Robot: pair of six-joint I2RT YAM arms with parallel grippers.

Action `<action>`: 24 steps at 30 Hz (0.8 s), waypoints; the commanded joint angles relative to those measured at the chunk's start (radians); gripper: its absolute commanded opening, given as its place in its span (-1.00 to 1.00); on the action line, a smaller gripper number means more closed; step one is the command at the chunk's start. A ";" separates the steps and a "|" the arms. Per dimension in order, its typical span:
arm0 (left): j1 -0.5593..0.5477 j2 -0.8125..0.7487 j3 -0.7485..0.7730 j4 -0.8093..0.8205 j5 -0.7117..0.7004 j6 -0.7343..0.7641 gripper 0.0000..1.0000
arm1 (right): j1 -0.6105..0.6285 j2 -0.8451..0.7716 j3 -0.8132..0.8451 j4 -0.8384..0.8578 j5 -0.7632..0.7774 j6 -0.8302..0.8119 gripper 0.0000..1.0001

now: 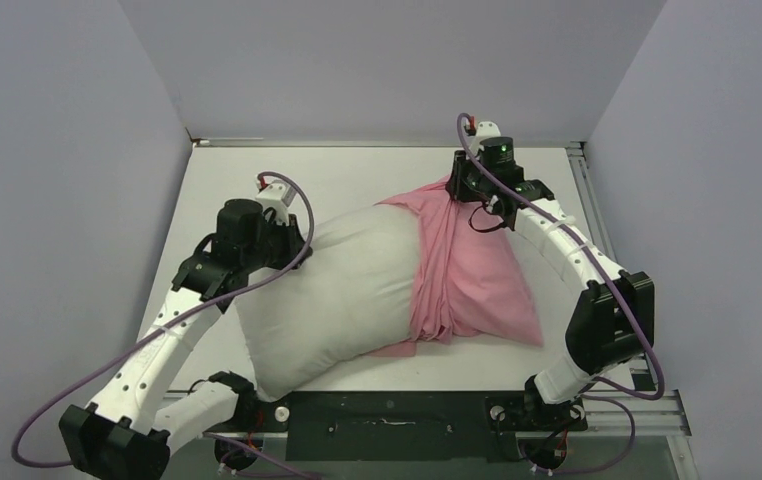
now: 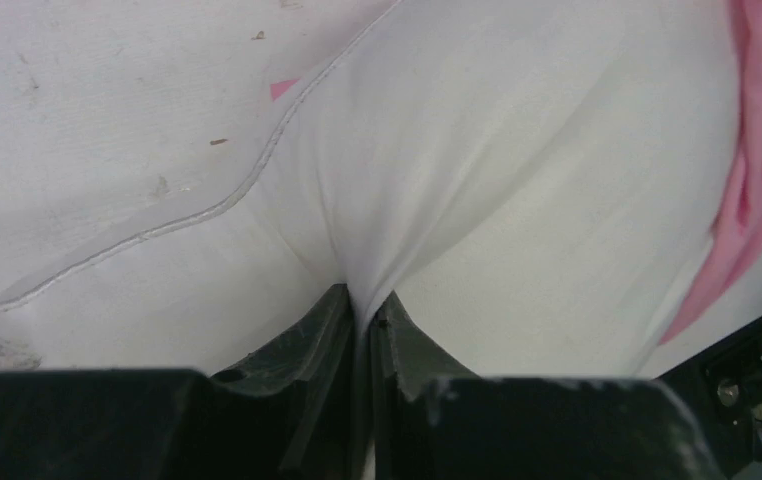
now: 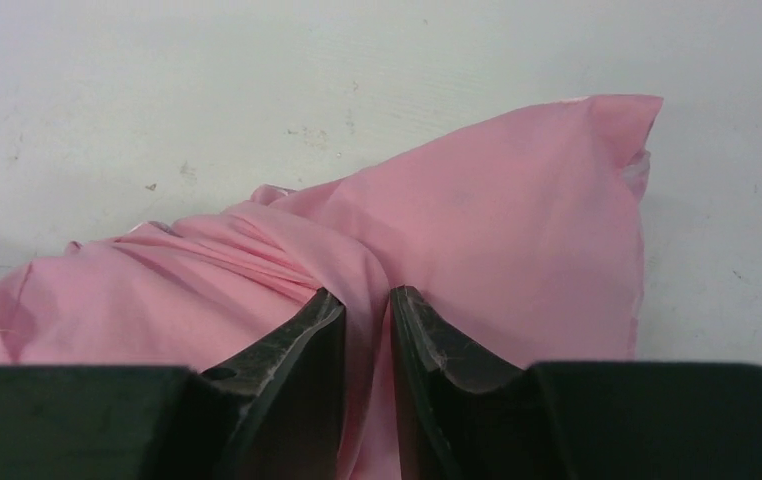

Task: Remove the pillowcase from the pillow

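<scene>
Though bunched midway, pillowcase (image 1: pixel 477 280) in right fingers' (image 3: pixel 297 370) pinch; pillow (image 1: pixel 337 290) in left fingers' (image 2: pixel 307 350).

Mid-frame on the tabletop (image 1: pixel 357 175) lies the pillow (image 1: pixel 337 290), the pillowcase (image 1: pixel 467 270) over its right end; left pincer (image 2: pixel 365 305) at the pillow's left edge, right pincer (image 3: pixel 367 300) at the pillowcase's top.

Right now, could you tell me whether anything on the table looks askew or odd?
Nothing is spilled or damaged. The pillowcase is only partly on, bunched in folds over the right end of the pillow, which lies skewed across the table. The left hand pinches pillow, the right hand pillowcase.
</scene>
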 commanded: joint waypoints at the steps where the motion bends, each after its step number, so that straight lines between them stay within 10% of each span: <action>1: 0.028 0.102 0.073 0.070 -0.115 0.002 -0.69 | -0.021 -0.066 0.004 0.110 0.001 -0.007 -0.46; 11: -0.037 0.122 0.197 0.095 -0.163 0.088 0.03 | 0.032 -0.249 -0.141 0.080 -0.021 -0.014 0.23; 24: -0.571 0.043 0.123 0.113 -0.346 0.237 0.43 | 0.112 -0.468 -0.318 -0.181 0.001 -0.014 0.83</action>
